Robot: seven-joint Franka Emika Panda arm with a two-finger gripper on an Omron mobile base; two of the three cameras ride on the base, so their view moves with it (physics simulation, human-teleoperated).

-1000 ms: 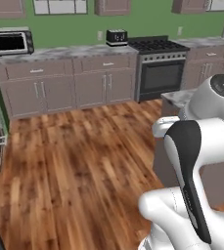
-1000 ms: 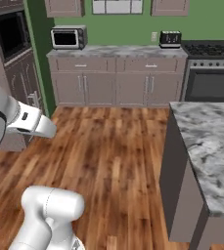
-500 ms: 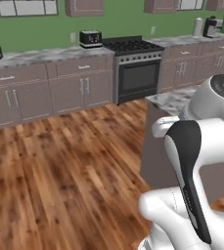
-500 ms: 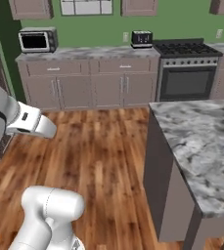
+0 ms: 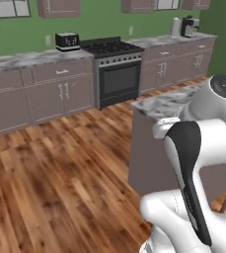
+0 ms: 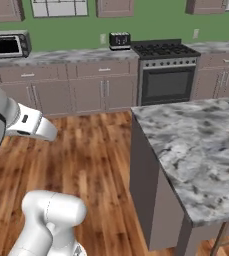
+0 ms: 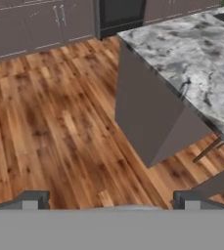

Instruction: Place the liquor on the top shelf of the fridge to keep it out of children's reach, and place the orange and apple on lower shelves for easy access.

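Hand view is showing me the gripper [image 7: 108, 200] with its two tips spread wide at the bottom edge, nothing sitting between them, pointing down at the wood floor [image 7: 50, 127]. I'm seeing the marble island [image 7: 191, 63] running off toward 2 o'clock in that view, with its grey side panel [image 7: 147, 122] just past centre and a stool leg [image 7: 206, 149] poking out under the overhang at about 4 o'clock. Left base view is giving me the arm [image 5: 193, 168] bulking up at 4 to 5 o'clock, the island corner [image 5: 169, 101] sitting just behind it, the stove [image 5: 115, 69] at 12 o'clock against the green wall, a toaster [image 5: 67, 41] on the counter at 11 o'clock, and a coffee machine [image 5: 189, 25] with a paper towel roll [image 5: 175, 26] beside it at 1 o'clock. Right base view is showing the island top [image 6: 201, 150] filling 3 to 5 o'clock, the stove at 1 o'clock, the toaster at 12, a microwave [image 6: 7, 45] at 10 o'clock, grey base cabinets [image 6: 81, 90] running along the back wall. I'm not able to place the liquor, orange, apple or fridge from these frames, so I cannot tell where they're sitting.
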